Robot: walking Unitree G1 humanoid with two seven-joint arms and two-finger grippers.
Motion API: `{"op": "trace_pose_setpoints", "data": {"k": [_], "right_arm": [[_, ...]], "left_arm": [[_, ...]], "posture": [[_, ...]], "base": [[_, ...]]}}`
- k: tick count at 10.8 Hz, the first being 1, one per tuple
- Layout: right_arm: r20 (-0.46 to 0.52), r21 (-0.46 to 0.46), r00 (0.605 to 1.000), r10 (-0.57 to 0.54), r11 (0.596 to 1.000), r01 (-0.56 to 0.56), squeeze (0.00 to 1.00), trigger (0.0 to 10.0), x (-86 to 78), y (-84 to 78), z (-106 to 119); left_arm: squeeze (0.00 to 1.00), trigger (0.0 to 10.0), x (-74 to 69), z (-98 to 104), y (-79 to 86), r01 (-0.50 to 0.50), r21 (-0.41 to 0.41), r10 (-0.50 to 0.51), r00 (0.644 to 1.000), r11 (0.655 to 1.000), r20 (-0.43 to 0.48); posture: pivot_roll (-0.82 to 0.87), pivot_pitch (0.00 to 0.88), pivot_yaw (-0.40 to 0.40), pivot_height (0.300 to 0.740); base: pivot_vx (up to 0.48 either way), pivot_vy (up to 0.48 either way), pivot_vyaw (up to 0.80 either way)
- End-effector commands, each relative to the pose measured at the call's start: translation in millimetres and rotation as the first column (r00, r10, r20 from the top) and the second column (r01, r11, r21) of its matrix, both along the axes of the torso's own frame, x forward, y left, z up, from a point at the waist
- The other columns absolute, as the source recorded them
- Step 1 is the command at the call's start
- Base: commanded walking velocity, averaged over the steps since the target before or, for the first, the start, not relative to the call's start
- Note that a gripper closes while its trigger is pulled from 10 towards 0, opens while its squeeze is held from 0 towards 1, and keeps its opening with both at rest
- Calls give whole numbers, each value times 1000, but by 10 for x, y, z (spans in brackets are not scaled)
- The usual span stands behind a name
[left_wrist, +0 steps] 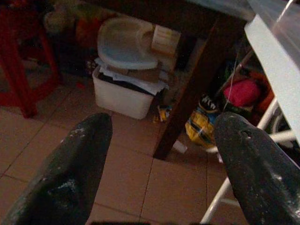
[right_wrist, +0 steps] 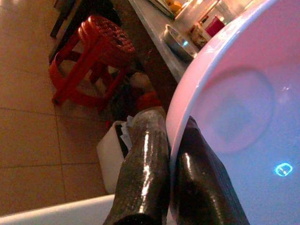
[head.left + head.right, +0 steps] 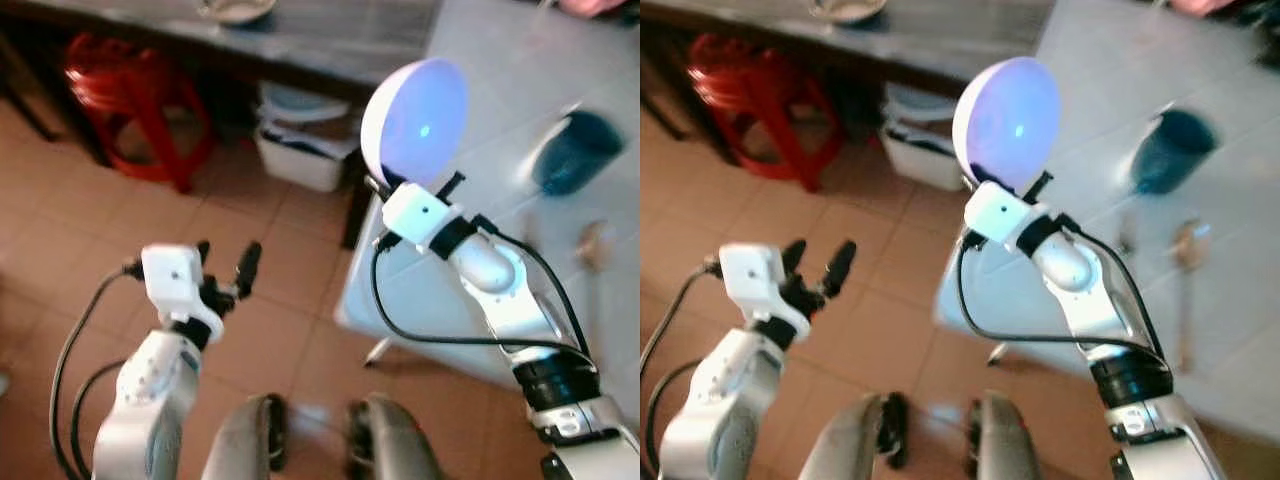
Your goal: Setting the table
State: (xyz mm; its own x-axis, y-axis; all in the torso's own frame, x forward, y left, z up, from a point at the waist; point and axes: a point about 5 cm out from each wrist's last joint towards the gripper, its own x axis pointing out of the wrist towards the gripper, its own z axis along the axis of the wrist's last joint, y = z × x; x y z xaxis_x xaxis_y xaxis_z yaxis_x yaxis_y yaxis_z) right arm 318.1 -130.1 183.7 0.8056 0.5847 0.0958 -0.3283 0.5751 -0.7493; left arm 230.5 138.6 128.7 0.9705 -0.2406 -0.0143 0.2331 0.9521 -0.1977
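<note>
My right gripper [image 3: 385,188] is shut on the rim of a round white bowl [image 3: 415,122], holding it upright on edge above the near left corner of the white table [image 3: 480,300]. In the right wrist view both fingers [image 2: 145,168] pinch the bowl [image 2: 234,122] rim. On the table farther right stand a dark teal cup [image 3: 575,150] and a wooden spoon [image 3: 1187,250]. My left gripper [image 3: 225,268] is open over the tiled floor, left of the table, with nothing between its fingers [image 1: 70,178].
A red plastic stool [image 3: 135,100] stands at the far left under a dark table [image 3: 300,45]. A white bin [image 3: 300,150] with a lid sits under that table beside a dark leg [image 1: 197,89]. Bags lie under the white table [image 1: 243,91].
</note>
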Motion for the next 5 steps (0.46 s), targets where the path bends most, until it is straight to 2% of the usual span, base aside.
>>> {"op": "trace_pose_setpoints", "data": {"k": [1, 3, 5], "right_arm": [[-7, 3, 1000, -23, 1000, 23, 0, 0, -43, -31, -34], [-11, 17, 999, -38, 999, 38, 0, 0, -75, -12, -55], [-1, 30, 999, -48, 998, 48, 0, 0, -92, -14, -50]], "left_arm": [[0, 10000, -20, -7, -46, 17, -5, -17, 1000, 1000, -8], [0, 10000, 18, 24, -18, 11, 0, -11, 1000, 1000, 12], [0, 10000, 17, 24, -16, 10, 8, -10, 1000, 1000, 19]], "posture": [[-14, 247, 1, 740], [-13, 241, -1, 740], [-15, 232, -2, 740]], "base": [[0, 480, 0], [0, 480, 0], [279, 390, 0]]}}
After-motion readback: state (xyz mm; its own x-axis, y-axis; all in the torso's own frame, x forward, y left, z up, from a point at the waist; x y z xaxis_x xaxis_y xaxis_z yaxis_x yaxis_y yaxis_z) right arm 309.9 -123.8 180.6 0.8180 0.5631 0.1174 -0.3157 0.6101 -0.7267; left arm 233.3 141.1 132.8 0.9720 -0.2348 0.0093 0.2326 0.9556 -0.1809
